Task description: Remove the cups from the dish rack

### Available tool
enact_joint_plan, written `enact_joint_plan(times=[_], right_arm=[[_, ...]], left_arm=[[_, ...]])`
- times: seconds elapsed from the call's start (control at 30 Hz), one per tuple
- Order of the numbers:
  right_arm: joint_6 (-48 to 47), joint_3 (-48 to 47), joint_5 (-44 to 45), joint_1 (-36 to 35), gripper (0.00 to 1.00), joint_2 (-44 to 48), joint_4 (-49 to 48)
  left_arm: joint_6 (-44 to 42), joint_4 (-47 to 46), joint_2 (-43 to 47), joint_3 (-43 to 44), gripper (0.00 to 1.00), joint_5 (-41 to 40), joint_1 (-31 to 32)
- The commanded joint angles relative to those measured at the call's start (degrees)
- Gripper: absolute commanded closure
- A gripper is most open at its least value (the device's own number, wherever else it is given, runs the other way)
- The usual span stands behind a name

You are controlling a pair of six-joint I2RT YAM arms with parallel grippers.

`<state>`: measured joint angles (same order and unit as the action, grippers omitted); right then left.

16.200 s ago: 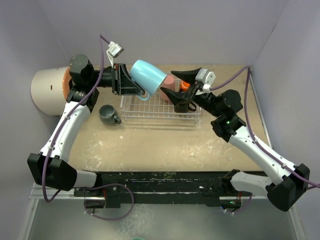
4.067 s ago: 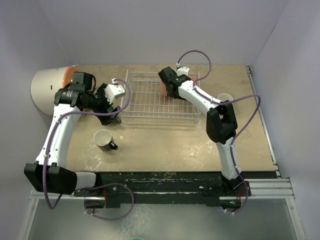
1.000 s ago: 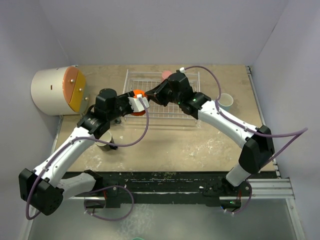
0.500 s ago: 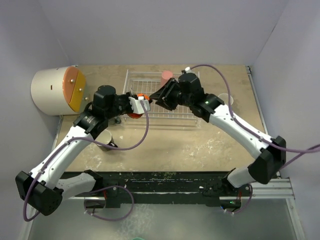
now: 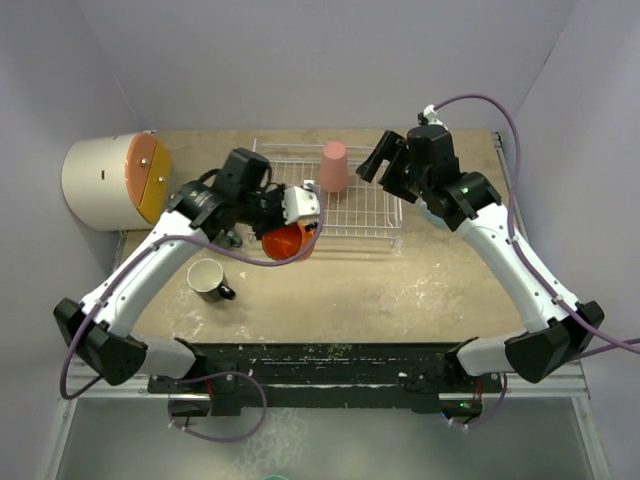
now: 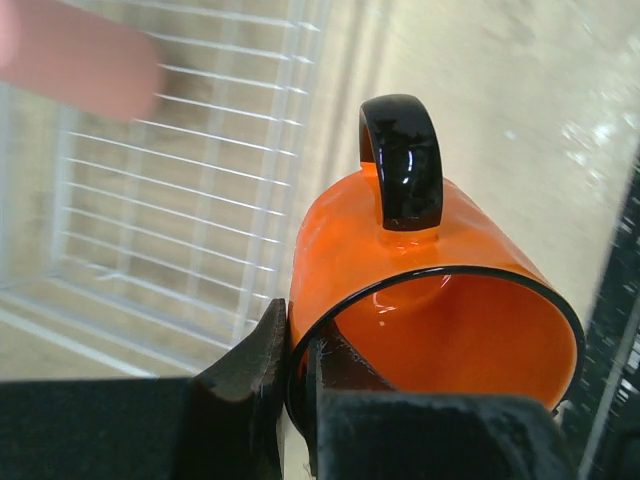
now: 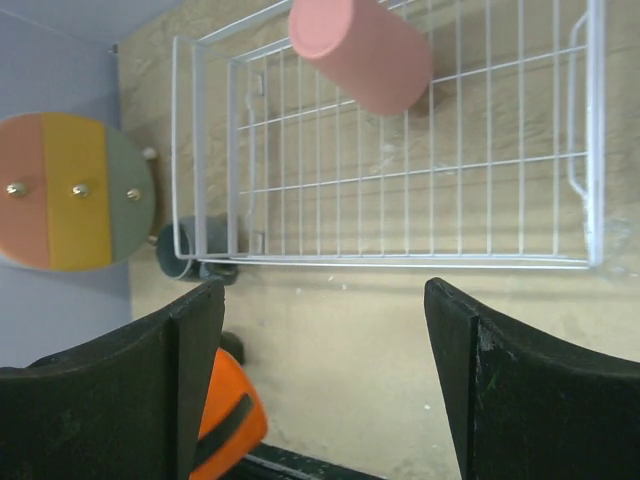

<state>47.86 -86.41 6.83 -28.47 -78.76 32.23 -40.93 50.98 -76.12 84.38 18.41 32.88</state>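
One glossy orange mug [image 6: 400, 290], rim pinched in my left claw [image 6: 300, 365], seems hard and slippery; right claw [image 7: 320, 330] gapes empty.

- Worn tan wooden tabletop [image 5: 400, 290], flecked with white near its front edge.
- White wire-grid dish rack [image 5: 360, 212], toward the back.
- Grey-teal mug [image 7: 188, 246], just beside the rack's left corner.
- Black mug with pale inside [image 5: 205, 278], upright, front-left of the rack.
- Cream cylinder with orange-yellow face [image 5: 95, 180], far left.
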Motion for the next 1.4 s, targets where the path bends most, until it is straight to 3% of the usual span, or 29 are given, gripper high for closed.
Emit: enact_joint_plan(times=[0.0,0.3,0.63,0.8,0.93,1.0,1.17,1.37], right_arm=[[-5.9,-3.3,4.9,0.7,0.17,0.3,2.9],[-8.8,-3.9,8.3,2.4,0.15,-3.1,3.5],[-14.7,-9.2,7.1,2.7,0.12,-11.1,0.8],[-16.9,-12.0,7.0,2.7,0.04,-16.4,-2.4],[-20.2,-14.6,8.4,2.7,0.00,-20.6,-5.0],[-21.6,-16.8,8.7,2.7,0.00,-23.0,-5.3],[-25.6,-23.1,9.6,2.6,0.00,-29.4,-6.9],[-27.4,-30.6,10.0,1.9,0.00,-37.2,-7.3]], left_arm=[[2.5,7.9,-4.5,-1.3,1.00,-3.5,3.8],[2.4,4.3,-14.8,-6.5,1.00,-9.1,7.2],[3.7,-2.1,-18.2,-12.5,1.00,-10.1,11.0],[3.6,-2.2,-19.7,-13.0,1.00,-8.9,10.9],[3.3,-1.6,-18.9,-13.2,0.70,-7.7,10.9],[3.2,-1.9,-17.6,-13.6,0.61,-6.6,10.9],[3.0,-0.1,-14.8,-12.9,0.50,-4.4,10.8],[3.5,6.0,-8.9,-6.0,0.15,0.7,7.5]])
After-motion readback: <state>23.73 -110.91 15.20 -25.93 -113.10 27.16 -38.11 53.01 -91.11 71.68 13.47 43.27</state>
